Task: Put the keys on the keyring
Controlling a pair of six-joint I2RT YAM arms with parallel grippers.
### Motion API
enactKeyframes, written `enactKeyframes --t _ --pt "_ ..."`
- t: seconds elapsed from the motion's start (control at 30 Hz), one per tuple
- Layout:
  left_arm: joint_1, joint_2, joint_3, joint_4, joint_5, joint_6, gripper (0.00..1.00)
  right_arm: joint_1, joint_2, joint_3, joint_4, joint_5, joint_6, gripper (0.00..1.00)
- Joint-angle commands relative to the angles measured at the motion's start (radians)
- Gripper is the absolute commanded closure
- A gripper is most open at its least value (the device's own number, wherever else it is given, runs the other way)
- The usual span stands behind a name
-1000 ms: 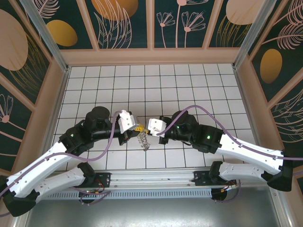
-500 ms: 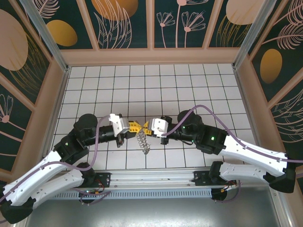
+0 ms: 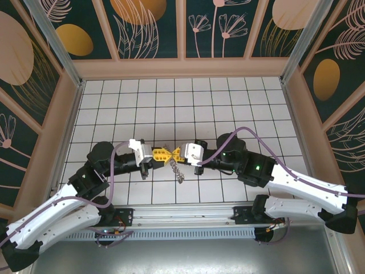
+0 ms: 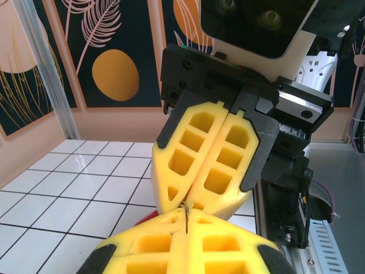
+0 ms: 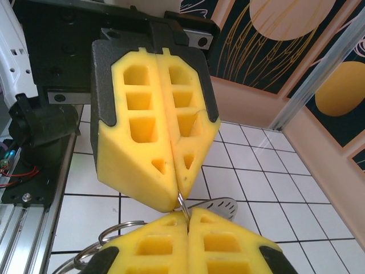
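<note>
where the left pincer [image 3: 165, 154] and right pincer [image 3: 175, 152] clamp the keyring [image 3: 178, 171], its wire is mostly hidden.

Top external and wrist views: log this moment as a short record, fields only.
left gripper: jaws shut, tip to tip with the right one
right gripper: jaws shut
grip: both tips pinch the same thin wire
keyring: its chain dangles from the meeting point over the tiled table
flat silver piece: hangs just beyond the tips
red key: a sliver under the tips; cannot tell whether it is on the ring
</note>
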Motion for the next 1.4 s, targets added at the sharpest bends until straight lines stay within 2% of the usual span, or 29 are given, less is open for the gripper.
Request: enactKeyframes --t 0.0,0.03,0.1,0.2,0.3,0.4,0.53,0.7,0.83,1.03,1.23,1.37 --pt "-0.002 0.038 0.086 -0.081 -0.001 0.024 1.00 0.008 -0.016 0.001 0.022 0.046 -0.019 1.00" --pt "-0.002 0.061 0.112 -0.147 -0.020 0.042 0.99 0.008 -0.014 0.008 0.011 0.063 -0.025 1.00" --pt "-0.003 0.104 0.159 -0.249 -0.047 0.074 0.89 0.007 -0.001 0.023 -0.014 0.086 -0.036 1.00" --pt "-0.004 0.138 0.191 -0.322 -0.085 0.101 0.82 0.009 0.024 0.045 -0.038 0.101 -0.044 1.00" --pt "-0.004 0.159 0.196 -0.342 -0.109 0.115 0.85 0.012 0.029 0.048 -0.033 0.096 -0.048 1.00" --pt "-0.004 0.174 0.193 -0.340 -0.128 0.117 1.00 0.012 0.022 0.051 -0.031 0.088 -0.051 1.00" --pt "-0.005 0.170 0.183 -0.314 -0.145 0.116 1.00 0.012 0.007 0.053 -0.032 0.062 -0.050 1.00" --pt "-0.003 0.123 0.158 -0.220 -0.116 0.101 1.00 0.012 -0.018 0.028 -0.007 0.036 -0.037 1.00" --pt "-0.005 0.072 0.121 -0.086 -0.049 0.062 1.00 0.012 -0.024 0.003 0.009 0.014 -0.006 0.88" --pt "-0.003 0.031 0.066 0.079 0.055 0.010 1.00 0.016 -0.036 -0.020 0.045 -0.033 0.010 0.84" --pt "-0.005 -0.004 0.001 0.213 0.103 -0.066 1.00 0.015 -0.039 -0.034 0.067 -0.055 0.013 0.89" --pt "-0.004 -0.015 -0.035 0.278 0.118 -0.104 1.00 0.015 -0.038 -0.035 0.066 -0.040 0.011 1.00"
